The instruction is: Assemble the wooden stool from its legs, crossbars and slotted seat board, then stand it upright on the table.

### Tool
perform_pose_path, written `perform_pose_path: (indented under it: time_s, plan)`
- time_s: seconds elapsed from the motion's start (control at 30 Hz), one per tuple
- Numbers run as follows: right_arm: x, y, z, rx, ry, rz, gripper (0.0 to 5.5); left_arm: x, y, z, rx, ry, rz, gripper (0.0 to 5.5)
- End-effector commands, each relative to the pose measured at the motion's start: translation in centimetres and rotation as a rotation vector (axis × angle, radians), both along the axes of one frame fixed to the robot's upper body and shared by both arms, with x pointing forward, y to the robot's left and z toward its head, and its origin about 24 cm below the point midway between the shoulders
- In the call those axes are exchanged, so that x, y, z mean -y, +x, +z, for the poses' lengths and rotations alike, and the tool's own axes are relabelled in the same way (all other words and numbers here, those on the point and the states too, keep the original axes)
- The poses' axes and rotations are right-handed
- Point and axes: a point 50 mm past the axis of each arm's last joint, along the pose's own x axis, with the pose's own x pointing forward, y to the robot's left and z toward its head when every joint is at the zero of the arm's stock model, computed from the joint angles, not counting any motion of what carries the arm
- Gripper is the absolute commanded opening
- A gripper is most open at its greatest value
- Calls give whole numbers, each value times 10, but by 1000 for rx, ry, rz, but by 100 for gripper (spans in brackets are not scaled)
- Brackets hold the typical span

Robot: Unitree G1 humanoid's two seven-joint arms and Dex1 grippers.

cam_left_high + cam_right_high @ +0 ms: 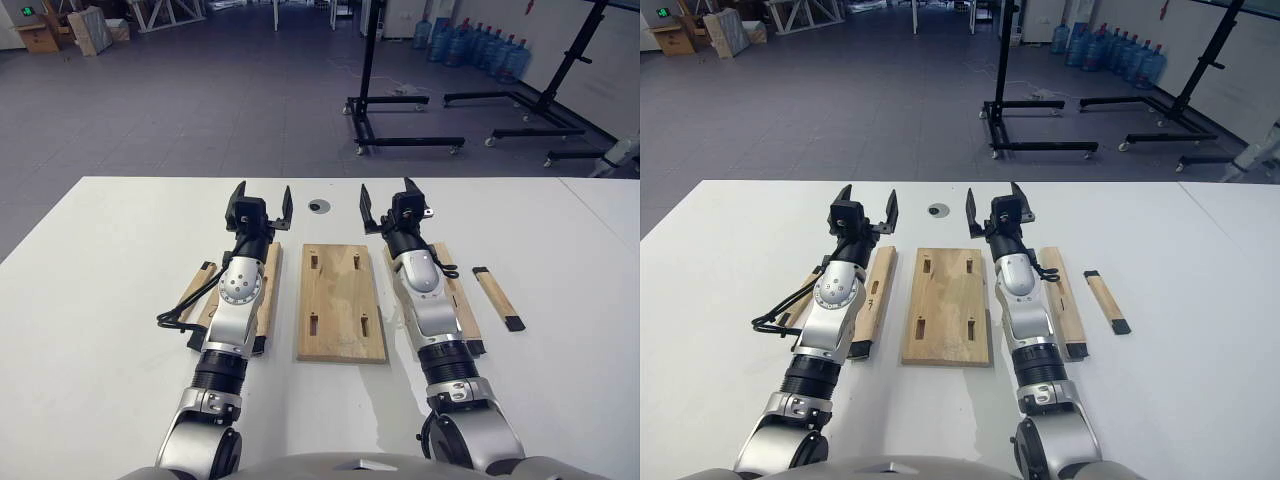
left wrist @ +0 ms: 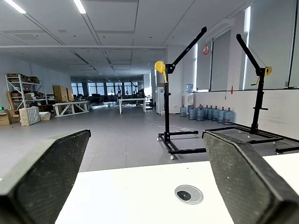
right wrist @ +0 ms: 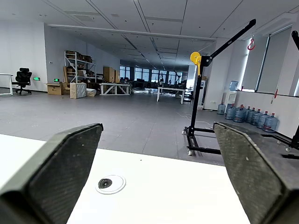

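Flat at middle of tabletop point(image 1: 90, 300): slotted seat board point(image 1: 341, 301), between both arms, nearer robot than claw tips, touching neither claw.
Left claw point(image 1: 262, 197): released, fingers spread, nothing between, just past far end of wooden leg pieces point(image 1: 270, 285) lying under left arm.
Right claw point(image 1: 389, 194): released also, past wooden pieces point(image 1: 462, 295) under right arm.
Short crossbar point(image 1: 497, 298): alone at right side, well apart from right claw.
Round grommet point(image 1: 320, 206): in tabletop between both claws.

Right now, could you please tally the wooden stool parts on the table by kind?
Seat board: 1
Legs: 4, two under each arm
Crossbars: 2, left crossbar and right crossbar
Total: 7 in view
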Motion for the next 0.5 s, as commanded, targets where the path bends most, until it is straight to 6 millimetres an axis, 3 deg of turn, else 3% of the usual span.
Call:
perform_pose_path:
  time_s: [0.03, 0.5]
  plan:
    - [0, 1, 0, -6, -3, -1, 436, -1, 1, -2, -26, -37, 6, 442]
    - [3, 4, 2, -4, -5, -10, 436, -5, 11, -5, -108, -53, 48, 442]
